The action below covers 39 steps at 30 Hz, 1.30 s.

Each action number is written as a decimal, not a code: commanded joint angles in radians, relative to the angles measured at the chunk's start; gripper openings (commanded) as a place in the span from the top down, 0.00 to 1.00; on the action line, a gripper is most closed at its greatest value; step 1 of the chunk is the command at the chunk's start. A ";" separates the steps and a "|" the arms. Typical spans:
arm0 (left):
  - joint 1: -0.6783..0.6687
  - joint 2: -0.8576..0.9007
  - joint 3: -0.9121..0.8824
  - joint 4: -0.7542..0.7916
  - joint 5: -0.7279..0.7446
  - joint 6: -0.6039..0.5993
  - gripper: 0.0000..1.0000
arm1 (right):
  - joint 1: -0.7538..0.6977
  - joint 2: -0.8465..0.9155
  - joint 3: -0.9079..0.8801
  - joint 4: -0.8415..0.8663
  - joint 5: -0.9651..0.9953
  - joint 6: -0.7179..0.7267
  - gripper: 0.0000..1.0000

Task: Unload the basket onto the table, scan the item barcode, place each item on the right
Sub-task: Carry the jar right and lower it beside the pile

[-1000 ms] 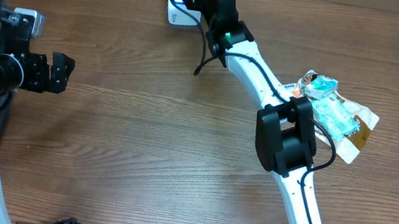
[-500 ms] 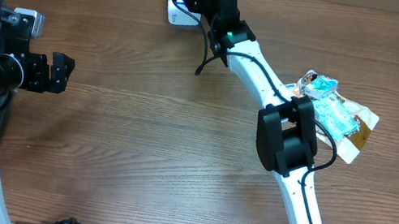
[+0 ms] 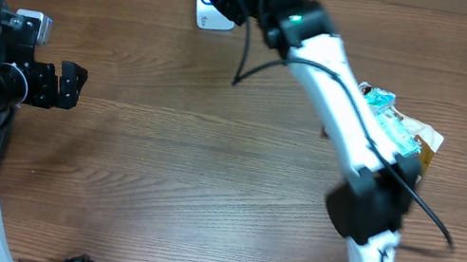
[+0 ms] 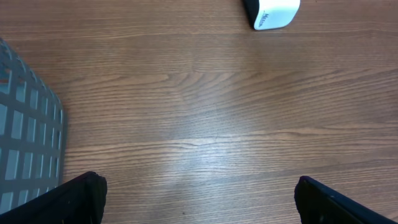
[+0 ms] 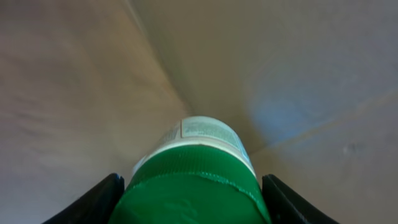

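Left fingers (image 4: 74, 202) gape wide; right arm (image 3: 337, 91) stretches far forward, right fingers (image 5: 93, 205) clamped.

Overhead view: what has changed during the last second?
The right arm swung its elbow toward the near right and carried the right gripper, shut on the green round container with a white labelled end, upward and slightly nearer. The white box-shaped scanner, crinkled snack packets and open left gripper stayed.

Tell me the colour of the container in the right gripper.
The container is green, white at its far end; the right wrist view shows it best.
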 commanded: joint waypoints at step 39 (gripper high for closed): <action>0.005 0.003 0.002 0.001 0.004 0.008 0.01 | -0.223 -0.134 -0.537 -0.457 0.293 0.496 0.30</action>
